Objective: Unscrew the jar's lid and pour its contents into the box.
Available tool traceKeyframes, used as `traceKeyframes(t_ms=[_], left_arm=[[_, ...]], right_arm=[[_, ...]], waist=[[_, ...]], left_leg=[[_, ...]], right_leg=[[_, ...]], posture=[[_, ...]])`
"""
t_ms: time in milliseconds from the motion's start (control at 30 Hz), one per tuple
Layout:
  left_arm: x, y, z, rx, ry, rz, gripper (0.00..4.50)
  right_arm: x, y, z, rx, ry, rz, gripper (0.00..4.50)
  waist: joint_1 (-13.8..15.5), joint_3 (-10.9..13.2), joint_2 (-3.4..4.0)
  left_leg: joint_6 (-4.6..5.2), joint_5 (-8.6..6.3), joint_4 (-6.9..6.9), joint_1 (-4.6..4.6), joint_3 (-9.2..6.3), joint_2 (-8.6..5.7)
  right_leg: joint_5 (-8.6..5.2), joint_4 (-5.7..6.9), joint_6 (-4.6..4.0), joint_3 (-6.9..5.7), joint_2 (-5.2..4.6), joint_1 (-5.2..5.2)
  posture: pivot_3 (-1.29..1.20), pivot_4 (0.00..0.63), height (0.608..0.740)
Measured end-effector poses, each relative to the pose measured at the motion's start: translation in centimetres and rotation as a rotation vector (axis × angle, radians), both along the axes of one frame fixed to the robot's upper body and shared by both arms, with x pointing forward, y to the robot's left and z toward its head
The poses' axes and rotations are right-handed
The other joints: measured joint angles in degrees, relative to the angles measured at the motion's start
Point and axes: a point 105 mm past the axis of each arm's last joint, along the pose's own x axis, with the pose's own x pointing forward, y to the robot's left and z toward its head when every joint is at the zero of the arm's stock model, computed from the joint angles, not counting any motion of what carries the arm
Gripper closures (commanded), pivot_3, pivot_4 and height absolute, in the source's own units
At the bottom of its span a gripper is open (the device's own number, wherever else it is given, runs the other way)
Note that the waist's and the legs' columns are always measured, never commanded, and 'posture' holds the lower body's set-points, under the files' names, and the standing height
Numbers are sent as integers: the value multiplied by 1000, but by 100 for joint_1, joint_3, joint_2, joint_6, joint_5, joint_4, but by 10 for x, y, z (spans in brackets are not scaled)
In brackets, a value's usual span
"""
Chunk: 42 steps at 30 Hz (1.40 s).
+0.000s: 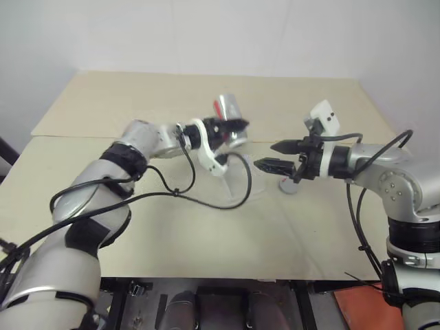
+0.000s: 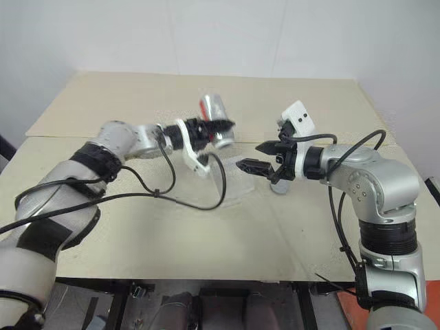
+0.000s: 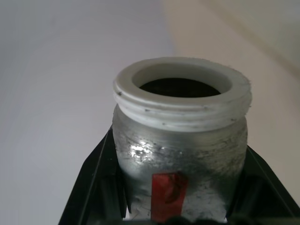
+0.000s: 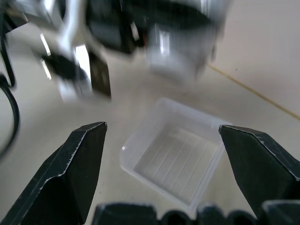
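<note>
L fingers clamp the jar mid-frame, lid off on desk below the wide-open, empty R fingers; box sits under jar, which is already tipped mouth-down; next turn it upright & take it away.

wall: plain white, behind the table | table: pale beige top with a seam line running across it, far section set back and narrower | under front edge: dark frame, an orange-red thing at the right | light: even, soft
</note>
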Motion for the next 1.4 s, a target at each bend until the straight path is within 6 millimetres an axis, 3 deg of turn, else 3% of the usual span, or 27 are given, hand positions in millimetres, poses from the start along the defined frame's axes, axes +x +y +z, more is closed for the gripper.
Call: traceKeyframes(t_ms=[133,300,400,700,833,1033,1167,1267,1400], left_arm=[[4,-8,-17,101,-38,-9,2472],[9,-18,-1,111,-141,-29,2472],[7,-23,-1,104,-153,-49,2472],[8,-18,5,47,-124,-30,2472],[13,0,17,-261,160,114,2472],[31,45,23,-780,672,369,2472],[43,70,30,-1205,1073,485,2472],[42,88,30,-1562,1349,527,2472],[29,102,6,-1644,1435,623,2472]], right_arm=[[-1,5,3,7,-14,-10,25],[-8,9,12,39,-47,-8,25],[-10,9,13,52,-40,-10,25],[-12,7,-5,18,16,-3,25],[-13,3,-4,12,1,4,25],[-13,-4,-2,4,-18,10,25],[-12,-5,-2,8,-21,12,25],[-13,-5,-5,13,-10,9,25],[-14,-3,-8,20,-7,11,25]], waist=[[-1,0,0],[-3,1,-1],[-12,1,-1],[-24,1,-1],[-40,0,0],[-67,0,0],[-62,0,0],[-92,0,0],[-122,-1,2]], left_leg=[[-2,1,4,-10,1,1],[0,0,6,-10,-4,0],[0,0,6,-10,-5,1],[-1,0,9,-9,-7,1],[-3,2,11,-4,-9,6],[-5,3,32,-8,-10,8],[-1,1,49,-10,-44,8],[3,-2,52,-6,-58,7],[-2,1,49,6,-60,7]], right_leg=[[0,0,0,-3,-1,-7],[0,1,1,-2,-2,-7],[0,6,1,-2,-3,-7],[0,13,1,-2,-3,-9],[0,22,0,1,-8,-12],[0,30,0,-3,-5,-9],[0,34,2,-5,-4,-1],[1,36,5,-1,-4,4],[1,42,5,8,2,8]], posture=[[0,150,740],[0,150,740],[0,150,740],[0,150,740],[0,150,740],[0,150,740],[0,150,740],[0,150,740],[0,150,740]])
